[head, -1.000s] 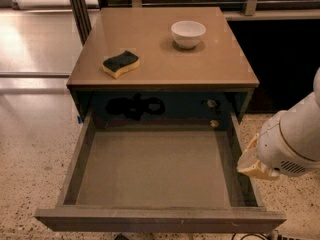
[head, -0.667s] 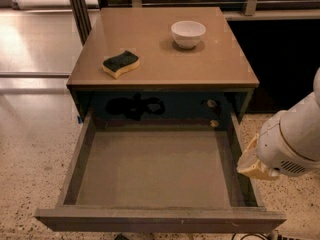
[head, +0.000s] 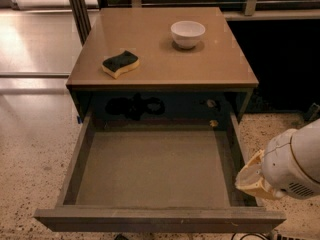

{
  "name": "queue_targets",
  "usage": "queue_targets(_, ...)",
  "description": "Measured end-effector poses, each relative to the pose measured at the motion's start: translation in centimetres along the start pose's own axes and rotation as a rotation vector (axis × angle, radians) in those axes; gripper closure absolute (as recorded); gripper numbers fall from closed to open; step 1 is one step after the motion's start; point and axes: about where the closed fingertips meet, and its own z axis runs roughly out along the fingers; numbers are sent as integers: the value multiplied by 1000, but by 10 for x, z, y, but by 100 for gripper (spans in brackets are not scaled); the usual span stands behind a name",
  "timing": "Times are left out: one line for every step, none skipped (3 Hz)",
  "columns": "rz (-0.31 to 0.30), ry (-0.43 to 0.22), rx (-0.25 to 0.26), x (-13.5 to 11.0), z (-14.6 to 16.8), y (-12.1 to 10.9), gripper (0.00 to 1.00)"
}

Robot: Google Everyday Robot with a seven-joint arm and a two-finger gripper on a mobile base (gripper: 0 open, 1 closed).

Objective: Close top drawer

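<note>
The top drawer (head: 155,219) is pulled far out of the cabinet, towards the bottom of the view. Its flat grey floor (head: 152,166) is bare and its plain front runs along the bottom edge. The gripper (head: 255,179) is at the lower right, a cream-coloured part at the end of the white arm (head: 295,166). It is beside the drawer's right side wall, near the front corner. Its fingers are visible from this angle.
On the brown cabinet top (head: 215,59) lie a yellow sponge with a dark green top (head: 120,64) at the left and a white bowl (head: 187,34) at the back right. Speckled floor surrounds the cabinet. A dark opening is at the right.
</note>
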Motion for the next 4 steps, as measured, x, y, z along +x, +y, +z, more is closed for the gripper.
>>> queue_targets(2,-35,-39,0,5,38,100)
queue_targets(9,-39,-91,2,32,76,100)
queue_targets(19,-21,-167,7,84,115,100)
queue_targets(20,-21,-167,7,84,115,100)
